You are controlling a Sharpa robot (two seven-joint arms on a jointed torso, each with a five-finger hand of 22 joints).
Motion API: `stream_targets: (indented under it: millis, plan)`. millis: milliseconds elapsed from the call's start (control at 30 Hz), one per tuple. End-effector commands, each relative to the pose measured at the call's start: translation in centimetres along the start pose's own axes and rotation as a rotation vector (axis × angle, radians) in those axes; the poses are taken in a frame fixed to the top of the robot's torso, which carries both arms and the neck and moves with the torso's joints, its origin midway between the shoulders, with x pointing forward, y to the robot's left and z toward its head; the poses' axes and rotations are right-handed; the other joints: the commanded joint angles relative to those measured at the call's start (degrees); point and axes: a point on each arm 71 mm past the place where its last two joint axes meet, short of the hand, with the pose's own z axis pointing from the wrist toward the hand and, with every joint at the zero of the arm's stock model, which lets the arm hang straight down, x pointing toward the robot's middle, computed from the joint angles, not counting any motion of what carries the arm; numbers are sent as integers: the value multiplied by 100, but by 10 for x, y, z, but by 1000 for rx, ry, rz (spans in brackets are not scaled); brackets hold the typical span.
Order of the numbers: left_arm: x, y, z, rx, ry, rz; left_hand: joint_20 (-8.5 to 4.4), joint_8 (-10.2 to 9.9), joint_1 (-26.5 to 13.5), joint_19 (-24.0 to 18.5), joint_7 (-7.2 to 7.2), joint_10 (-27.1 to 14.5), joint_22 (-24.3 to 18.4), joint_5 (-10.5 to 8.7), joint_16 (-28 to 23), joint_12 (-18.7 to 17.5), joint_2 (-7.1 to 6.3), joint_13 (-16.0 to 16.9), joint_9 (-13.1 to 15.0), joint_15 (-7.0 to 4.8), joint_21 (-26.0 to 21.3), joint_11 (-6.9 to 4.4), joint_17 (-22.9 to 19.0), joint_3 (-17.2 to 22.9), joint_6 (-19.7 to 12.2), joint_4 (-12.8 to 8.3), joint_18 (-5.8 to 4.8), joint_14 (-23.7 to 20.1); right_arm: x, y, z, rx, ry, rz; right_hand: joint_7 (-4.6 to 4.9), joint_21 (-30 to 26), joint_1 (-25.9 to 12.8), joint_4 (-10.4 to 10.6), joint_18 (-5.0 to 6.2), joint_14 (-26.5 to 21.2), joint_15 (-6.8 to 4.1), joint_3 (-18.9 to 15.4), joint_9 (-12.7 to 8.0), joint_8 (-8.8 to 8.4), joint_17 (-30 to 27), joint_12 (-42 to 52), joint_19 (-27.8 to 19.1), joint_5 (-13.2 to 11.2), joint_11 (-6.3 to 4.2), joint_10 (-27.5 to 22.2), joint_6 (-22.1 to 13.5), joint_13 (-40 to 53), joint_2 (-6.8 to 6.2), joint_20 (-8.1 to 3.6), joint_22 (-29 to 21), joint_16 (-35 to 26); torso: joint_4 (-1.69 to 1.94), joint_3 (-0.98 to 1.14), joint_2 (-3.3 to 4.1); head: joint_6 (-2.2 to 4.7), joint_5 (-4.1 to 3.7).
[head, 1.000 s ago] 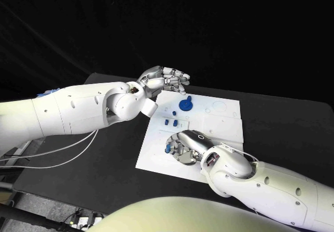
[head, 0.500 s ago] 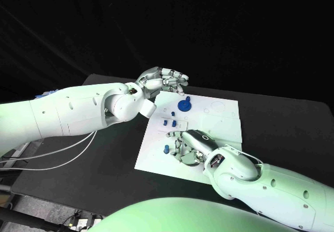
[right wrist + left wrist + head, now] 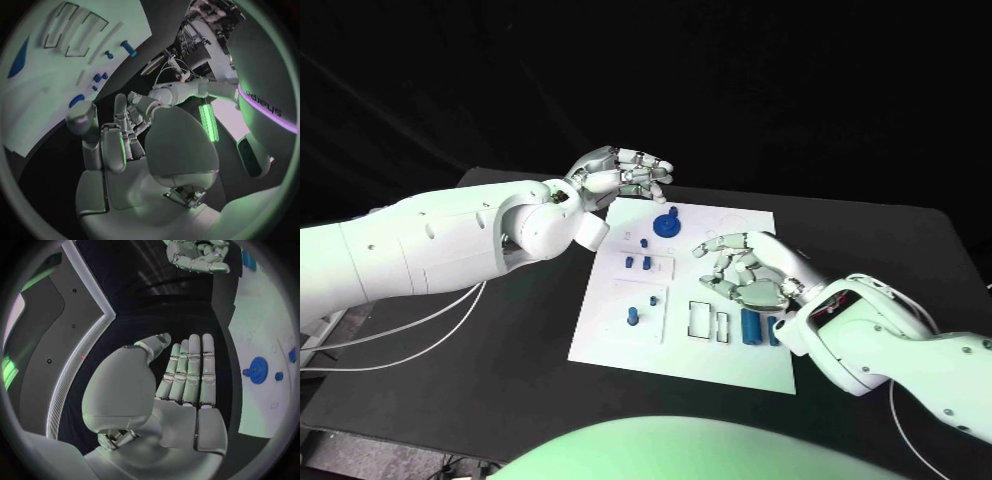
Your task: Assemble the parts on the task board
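From the head view, the task board [image 3: 687,290] lies in the middle of the black table [image 3: 877,250], and the right hand [image 3: 754,270] hangs above its right half, palm turned sideways, fingers loosely spread, holding nothing. Below it 2 long blue parts [image 3: 762,327] lie side by side near the board's right edge, beside 2 empty rectangular slots [image 3: 711,320]. I'd judge the next pick is one of those bars; doing it well means turning the palm down and coming in straight over a single bar, so the neighbour isn't nudged. The left hand [image 3: 623,173] sits off the board's far edge, fingers curled in on nothing. A round blue part [image 3: 668,224] and several small blue pegs [image 3: 638,263] rest on the board's far half.

The left wrist view shows that hand [image 3: 181,385] with fingers pressed together, nothing in them, and the round part [image 3: 257,370] off on the board.

The right wrist view shows its hand [image 3: 119,145] empty, fingers partly bent and apart, well clear of the board [image 3: 50,95].
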Motion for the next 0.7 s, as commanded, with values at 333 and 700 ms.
stream_targets:
  millis: [333, 700]
  plan:
    - [1, 2, -1, 0, 15, -1, 25, -26, -17, 19, 7, -36, -7, 24, 20, 25, 41, 9, 7, 8, -20, 15, 6, 6, -50, 0, 57, -39, -48, -48, -54, 348, 37, 101, -271, 1033, -580, 630, -240, 442, -107, -965, 787, 1066, 1237, 3031, 400, 255, -223, 1116, 267, 3122, -79, -105, 599, 592, -166, 16, -102, 31, -378]
    - [3, 2, -2, 0, 20, -3, 26, -25, -18, 19, 7, -37, -8, 24, 21, 26, 43, 9, 8, 8, -22, 15, 7, 5, -49, 1, 57, -39, -45, -62, -85, 545, 100, -76, -278, 1978, -516, 942, -418, 504, -117, -1258, 1157, 1223, 1585, 3794, 734, 300, -229, 1685, -11, 4131, -133, -136, 1058, 723, -186, -6, -101, 1, -636]
